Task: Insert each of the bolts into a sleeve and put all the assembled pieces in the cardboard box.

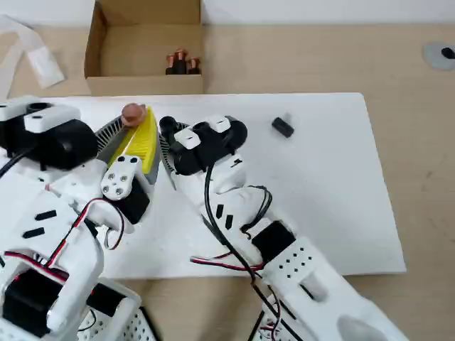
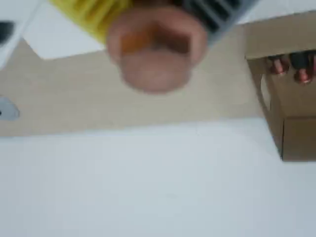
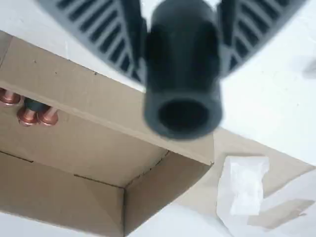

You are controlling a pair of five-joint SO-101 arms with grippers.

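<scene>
My left gripper (image 1: 134,119), with one yellow finger (image 1: 140,142), is shut on a copper bolt (image 1: 132,113) just in front of the cardboard box (image 1: 96,50). The left wrist view shows that bolt (image 2: 155,49) close up, head outward. Right beside it, my right gripper (image 1: 169,132) is shut on a black sleeve (image 1: 168,126). In the right wrist view the sleeve (image 3: 183,84) shows its open bore between grey fingers (image 3: 98,24). Assembled pieces (image 1: 181,62) lie inside the box at its front wall. One loose black sleeve (image 1: 282,126) lies on the white board (image 1: 334,213).
The box stands on the wooden table just beyond the board's far edge. Crumpled white plastic (image 1: 32,57) lies left of the box. A grey disc (image 1: 439,55) sits at the far right. Both arm bodies cover much of the board's near half.
</scene>
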